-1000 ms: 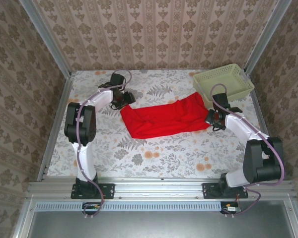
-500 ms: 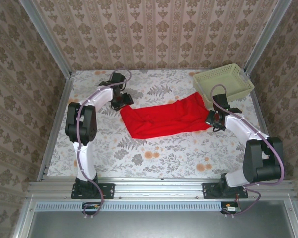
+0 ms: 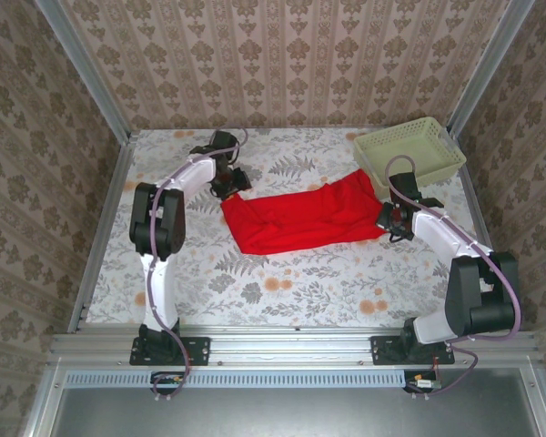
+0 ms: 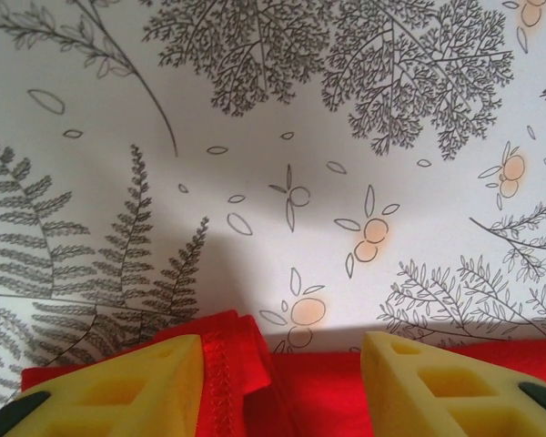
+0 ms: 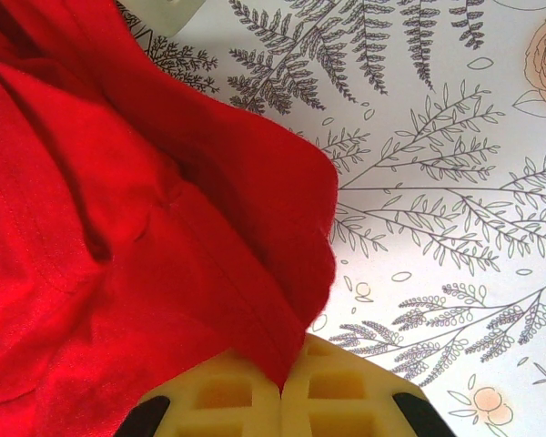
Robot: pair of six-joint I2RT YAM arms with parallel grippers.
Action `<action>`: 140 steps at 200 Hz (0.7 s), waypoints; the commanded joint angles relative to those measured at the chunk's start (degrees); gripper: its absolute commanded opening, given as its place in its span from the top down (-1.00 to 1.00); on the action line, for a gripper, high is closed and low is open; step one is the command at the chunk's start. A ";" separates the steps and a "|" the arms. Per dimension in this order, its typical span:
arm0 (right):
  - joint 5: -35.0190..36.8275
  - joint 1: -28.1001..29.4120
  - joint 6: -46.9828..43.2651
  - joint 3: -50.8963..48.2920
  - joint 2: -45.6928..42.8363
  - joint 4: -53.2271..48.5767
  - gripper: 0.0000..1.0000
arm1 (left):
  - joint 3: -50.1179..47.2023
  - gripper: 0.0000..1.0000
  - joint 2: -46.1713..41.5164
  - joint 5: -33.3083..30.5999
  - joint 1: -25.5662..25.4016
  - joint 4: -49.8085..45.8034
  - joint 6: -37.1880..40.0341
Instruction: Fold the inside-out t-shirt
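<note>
The inside-out t-shirt (image 3: 300, 218), bright red, lies bunched in a long band across the middle of the table. My left gripper (image 3: 229, 185) hovers at its far-left corner. In the left wrist view the gripper (image 4: 282, 387) is open, and the shirt's stitched hem (image 4: 220, 378) lies beside the left finger (image 4: 118, 391), with red cloth (image 4: 323, 391) between the two fingers. My right gripper (image 3: 389, 221) is at the shirt's right end. Its yellow fingers (image 5: 227, 401) are shut on a fold of the t-shirt (image 5: 118, 228), which rises from the pinch.
A pale green basket (image 3: 409, 150) stands at the back right, just beyond the shirt's right end; its corner (image 5: 164, 11) shows in the right wrist view. Floral tablecloth (image 3: 291, 282) lies bare in front of the shirt. Patterned walls close in the table.
My left arm has shifted slightly right, its gripper staying at the shirt's left corner. Right arm and shirt have stayed put.
</note>
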 commanded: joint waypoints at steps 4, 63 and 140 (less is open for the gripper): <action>1.39 -0.15 -0.88 -0.73 0.23 -0.19 1.00 | 2.76 0.00 0.36 -1.27 -0.85 -3.48 -0.20; 1.37 -0.15 -0.98 -0.94 -0.06 -0.23 1.00 | -3.83 -0.14 -4.81 -8.81 -0.29 -3.83 -3.36; 1.58 -0.15 -1.04 -1.08 -0.43 -0.54 1.00 | 2.05 0.02 2.49 -3.09 -1.56 -3.56 -2.29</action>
